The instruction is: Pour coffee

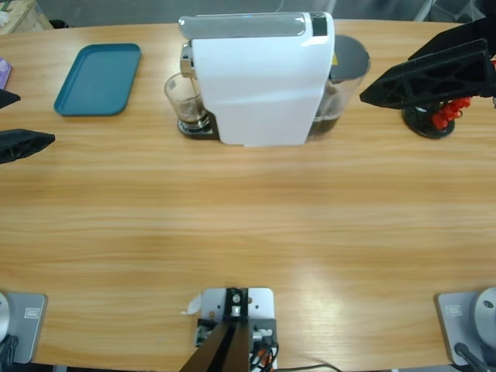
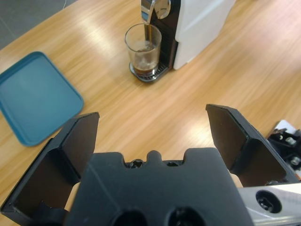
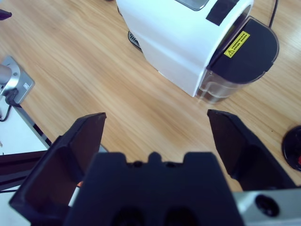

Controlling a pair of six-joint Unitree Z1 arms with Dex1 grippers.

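A small clear glass (image 2: 143, 49) stands on the drip tray of the white coffee machine (image 1: 260, 77), under its spout. A thin dark stream of coffee runs into it, and a shallow layer of coffee (image 2: 145, 69) lies at the bottom. My left gripper (image 2: 153, 115) is open and holds nothing. It hangs over the table well short of the glass, at the left edge in the high view (image 1: 35, 118). My right gripper (image 3: 157, 117) is also open with nothing in it. It hovers to the machine's right, near the smoky tank (image 3: 240, 61).
A teal tray (image 1: 98, 79) lies flat to the left of the glass. A black stand with red capsules (image 1: 443, 116) sits at the far right, under the right gripper. Bare wooden tabletop (image 1: 248, 225) stretches across the front of the table.
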